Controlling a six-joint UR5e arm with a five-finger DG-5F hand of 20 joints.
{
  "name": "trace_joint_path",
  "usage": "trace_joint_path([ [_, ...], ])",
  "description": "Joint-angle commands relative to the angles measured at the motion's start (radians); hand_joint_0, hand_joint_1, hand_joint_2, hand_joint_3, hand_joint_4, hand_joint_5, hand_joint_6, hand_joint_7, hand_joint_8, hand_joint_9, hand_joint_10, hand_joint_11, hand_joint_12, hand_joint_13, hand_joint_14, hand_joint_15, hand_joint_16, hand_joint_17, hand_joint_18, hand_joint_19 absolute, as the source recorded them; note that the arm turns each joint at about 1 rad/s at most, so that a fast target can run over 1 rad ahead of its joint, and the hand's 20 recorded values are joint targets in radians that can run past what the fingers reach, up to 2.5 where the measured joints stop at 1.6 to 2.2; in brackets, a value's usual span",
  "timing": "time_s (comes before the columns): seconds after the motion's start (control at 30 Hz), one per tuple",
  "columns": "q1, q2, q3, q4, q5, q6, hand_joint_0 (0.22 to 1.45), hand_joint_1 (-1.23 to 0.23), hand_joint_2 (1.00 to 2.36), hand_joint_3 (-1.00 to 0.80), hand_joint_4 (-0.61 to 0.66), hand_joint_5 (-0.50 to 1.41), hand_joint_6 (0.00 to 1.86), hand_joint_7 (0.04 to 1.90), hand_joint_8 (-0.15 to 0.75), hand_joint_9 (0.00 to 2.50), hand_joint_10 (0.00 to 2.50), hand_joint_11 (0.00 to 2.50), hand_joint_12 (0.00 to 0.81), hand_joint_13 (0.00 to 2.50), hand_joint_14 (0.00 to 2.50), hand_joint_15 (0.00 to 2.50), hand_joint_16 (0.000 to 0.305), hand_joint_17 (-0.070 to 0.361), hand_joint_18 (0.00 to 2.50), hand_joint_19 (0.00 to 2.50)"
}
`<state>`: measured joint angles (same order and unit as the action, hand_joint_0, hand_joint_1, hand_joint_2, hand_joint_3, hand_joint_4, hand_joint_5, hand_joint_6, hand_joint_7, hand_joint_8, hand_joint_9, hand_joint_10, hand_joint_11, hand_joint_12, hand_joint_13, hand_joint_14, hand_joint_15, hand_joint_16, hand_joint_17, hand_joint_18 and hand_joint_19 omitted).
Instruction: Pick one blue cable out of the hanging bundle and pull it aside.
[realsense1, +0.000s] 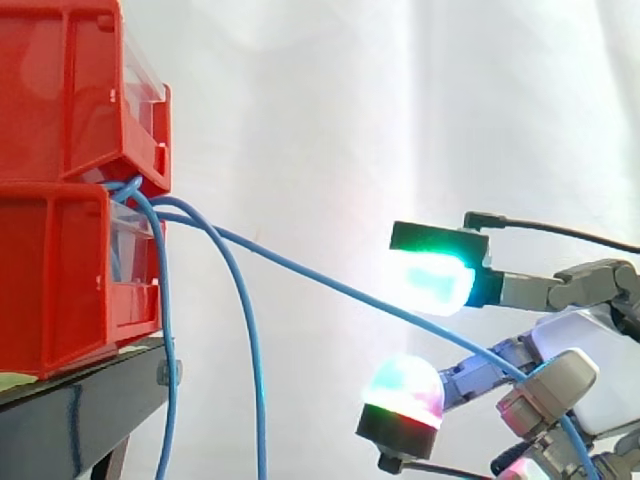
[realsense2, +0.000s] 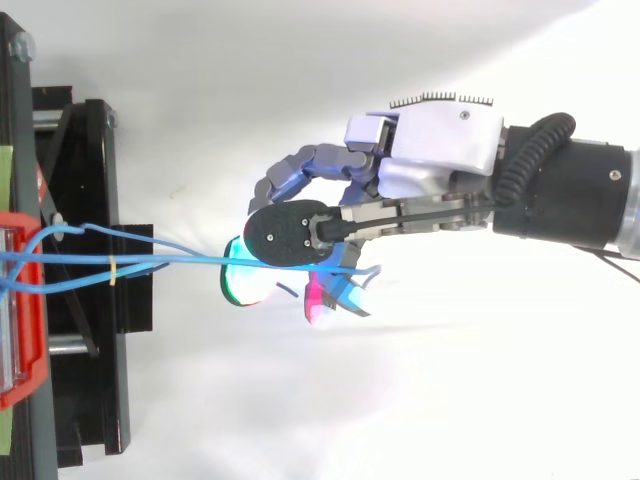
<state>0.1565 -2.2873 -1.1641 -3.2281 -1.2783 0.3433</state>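
Observation:
Blue cables come out between the stacked red bins (realsense1: 60, 110). Two of them (realsense1: 165, 350) hang straight down beside the stand. One blue cable (realsense1: 340, 291) runs stretched, slanting down to the right, into my hand (realsense1: 575, 340). My hand's fingers are curled round it, and the cable drops below the hand past them. One glowing fingertip (realsense1: 432, 282) sticks out above the cable, and another lies below it. In the top view the pulled cable (realsense2: 180, 262) leads from the bin edge to the curled fingers under the hand (realsense2: 440, 150).
The red bins (realsense2: 25, 300) sit on a black stand (realsense1: 70, 410) at the left. A small yellow tie (realsense2: 113, 268) wraps the cables near the bins. A white curtain hangs behind, with open space between the stand and my hand.

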Motion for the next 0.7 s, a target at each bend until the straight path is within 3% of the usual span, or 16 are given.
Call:
trace_joint_path([
  [0.0,0.0,0.0,0.018,-0.047,-0.001,0.0,0.4,-0.49,1.0,-0.5,0.04,-0.09,0.91,0.81,0.317,1.47,0.02,1.25,0.404,1.06,0.02,0.64,0.064,0.144,0.86,0.46],
  [0.23,0.0,0.003,0.058,-0.137,-0.009,-0.003,0.41,-0.52,1.0,-0.5,0.04,-0.08,0.91,0.82,0.308,1.47,0.02,1.25,0.396,1.07,0.02,0.64,0.063,0.141,0.86,0.46],
  [0.47,0.0,0.019,0.064,-0.157,-0.01,-0.023,0.41,-0.53,1.0,-0.5,0.03,-0.08,0.91,0.81,0.307,1.47,0.02,1.23,0.393,1.06,0.02,0.65,0.063,0.141,0.86,0.46],
  [0.5,0.0,0.025,0.063,-0.154,-0.01,-0.063,0.41,-0.54,1.0,-0.5,0.04,-0.09,0.91,0.82,0.303,1.47,0.02,1.24,0.392,1.06,0.02,0.65,0.062,0.14,0.86,0.46],
  [0.67,0.0,0.029,0.063,-0.154,-0.01,-0.115,0.39,-0.55,1.0,-0.5,0.04,-0.08,0.91,0.82,0.312,1.47,0.02,1.24,0.4,1.07,0.02,0.64,0.064,0.145,0.88,0.46],
])
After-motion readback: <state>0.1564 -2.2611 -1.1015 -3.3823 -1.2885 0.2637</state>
